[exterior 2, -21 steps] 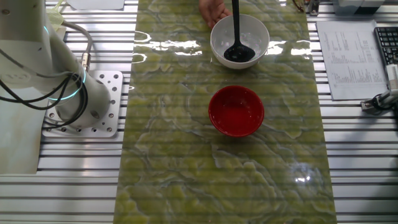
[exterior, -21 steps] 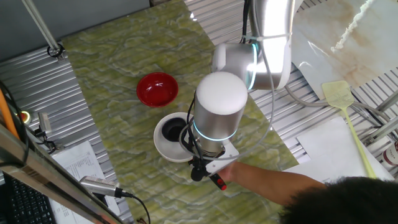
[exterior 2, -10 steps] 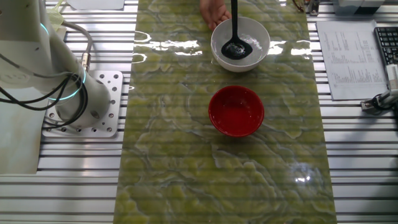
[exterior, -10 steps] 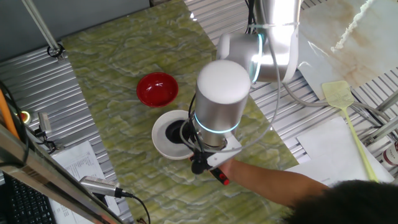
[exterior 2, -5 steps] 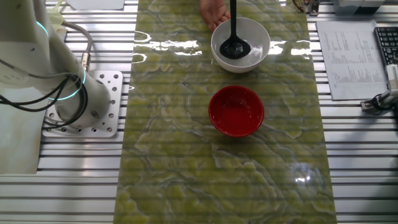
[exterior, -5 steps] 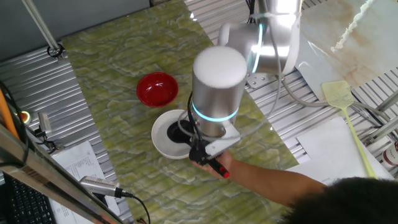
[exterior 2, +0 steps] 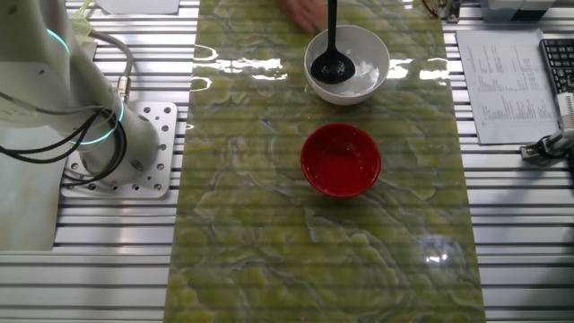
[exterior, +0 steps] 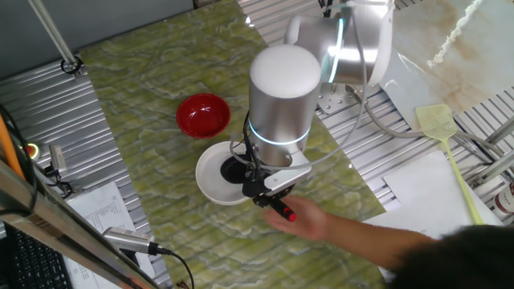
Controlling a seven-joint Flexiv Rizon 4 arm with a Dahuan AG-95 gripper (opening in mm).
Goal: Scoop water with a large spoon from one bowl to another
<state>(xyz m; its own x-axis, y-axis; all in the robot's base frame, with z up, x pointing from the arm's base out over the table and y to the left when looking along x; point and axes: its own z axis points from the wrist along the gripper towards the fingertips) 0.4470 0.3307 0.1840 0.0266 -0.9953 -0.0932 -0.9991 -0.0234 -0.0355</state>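
Observation:
The large spoon (exterior: 234, 170) is a black ladle, and its scoop sits in the white bowl (exterior: 206, 186). Its handle slants up to a red tip (exterior: 288, 216). My gripper (exterior: 262, 189) hangs from the silver wrist right over the bowl's near rim and is shut on that handle. In the other fixed view the scoop (exterior 2: 330, 67) lies at the left side of the white bowl (exterior 2: 369, 61), and the gripper is cut off by the top edge. The glossy red bowl (exterior: 203, 114) (exterior 2: 341, 160) stands apart, beside the white one.
A person's hand (exterior: 310, 222) reaches in just beyond the spoon's red tip, close to the white bowl. The robot base (exterior 2: 117, 144) stands on the ribbed metal at the table's side. A yellow fly swatter (exterior: 450, 144), papers (exterior 2: 502, 85) and cables lie off the green mat.
The scoop has risen and slid to the left side of the white bowl. My wrist has swung with it, and the person's hand has shifted along the bowl's edge.

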